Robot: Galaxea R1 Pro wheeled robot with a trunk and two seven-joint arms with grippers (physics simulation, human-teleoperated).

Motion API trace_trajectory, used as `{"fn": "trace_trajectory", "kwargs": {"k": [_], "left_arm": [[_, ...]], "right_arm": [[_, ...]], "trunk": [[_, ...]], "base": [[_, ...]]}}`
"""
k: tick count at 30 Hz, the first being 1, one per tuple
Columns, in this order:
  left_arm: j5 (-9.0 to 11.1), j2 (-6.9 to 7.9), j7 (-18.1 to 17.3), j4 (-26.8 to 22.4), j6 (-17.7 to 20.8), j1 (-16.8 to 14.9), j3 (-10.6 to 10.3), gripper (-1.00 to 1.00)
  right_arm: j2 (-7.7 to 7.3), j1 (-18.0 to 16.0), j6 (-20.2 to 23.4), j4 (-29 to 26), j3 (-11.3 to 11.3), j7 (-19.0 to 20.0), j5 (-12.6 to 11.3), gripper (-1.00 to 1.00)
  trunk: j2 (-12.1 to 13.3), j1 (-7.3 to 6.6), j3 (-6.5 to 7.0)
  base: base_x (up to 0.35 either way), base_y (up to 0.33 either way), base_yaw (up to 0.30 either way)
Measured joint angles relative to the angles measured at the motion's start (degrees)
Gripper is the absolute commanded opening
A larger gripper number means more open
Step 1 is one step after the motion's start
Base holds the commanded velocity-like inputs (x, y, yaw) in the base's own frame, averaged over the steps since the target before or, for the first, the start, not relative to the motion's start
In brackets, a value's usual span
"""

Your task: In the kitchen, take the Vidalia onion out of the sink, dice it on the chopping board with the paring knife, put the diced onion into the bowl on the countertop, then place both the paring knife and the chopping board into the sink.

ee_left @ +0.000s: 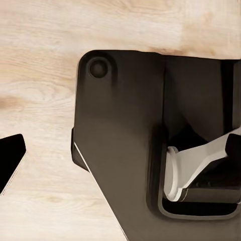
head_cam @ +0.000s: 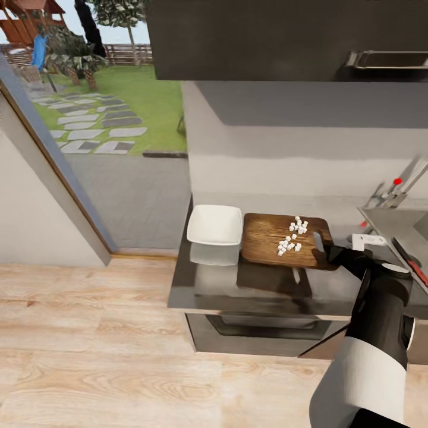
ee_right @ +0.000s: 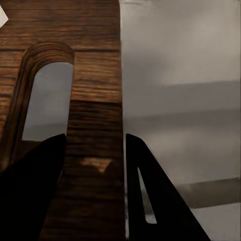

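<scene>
Beside bowl, chopping board bears dice.

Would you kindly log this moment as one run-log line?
stage: onion diced, pieces on chopping board | right gripper: straddling board's handle end | bowl: empty | paring knife: by sink

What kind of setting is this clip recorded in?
A simulated home kitchen, most likely. A glossy grey countertop carries a wooden chopping board with diced white pieces and a white bowl; a steel sink with a chrome tap sits at the right. A glass door faces a garden.
</scene>
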Motion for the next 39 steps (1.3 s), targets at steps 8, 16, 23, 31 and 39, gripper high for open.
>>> {"fn": "trace_trajectory", "kwargs": {"k": [8, 16, 23, 31, 39], "left_arm": [[0.0, 0.00, 0.0, 0.0, 0.0, 0.0, 0.0, 1.00], [0.0, 0.00, 0.0, 0.0, 0.0, 0.0, 0.0, 1.00], [0.0, 0.00, 0.0, 0.0, 0.0, 0.0, 0.0, 1.00], [0.0, 0.00, 0.0, 0.0, 0.0, 0.0, 0.0, 1.00], [0.0, 0.00, 0.0, 0.0, 0.0, 0.0, 0.0, 1.00]], "right_arm": [[0.00, 0.0, 0.0, 0.0, 0.0, 0.0, 0.1, -1.00], [0.00, 0.0, 0.0, 0.0, 0.0, 0.0, 0.1, -1.00], [0.00, 0.0, 0.0, 0.0, 0.0, 0.0, 0.1, -1.00], [0.01, 0.0, 0.0, 0.0, 0.0, 0.0, -0.1, -1.00], [0.01, 0.0, -0.1, 0.0, 0.0, 0.0, -0.1, -1.00]], "trunk": [[0.0, 0.00, 0.65], [0.0, 0.00, 1.31], [0.0, 0.00, 1.88], [0.0, 0.02, 2.36], [0.0, 0.02, 2.38]], "base": [[0.181, 0.167, 0.000], [0.181, 0.167, 0.000], [0.181, 0.167, 0.000], [0.108, 0.089, 0.000], [0.003, 0.002, 0.000]]}}
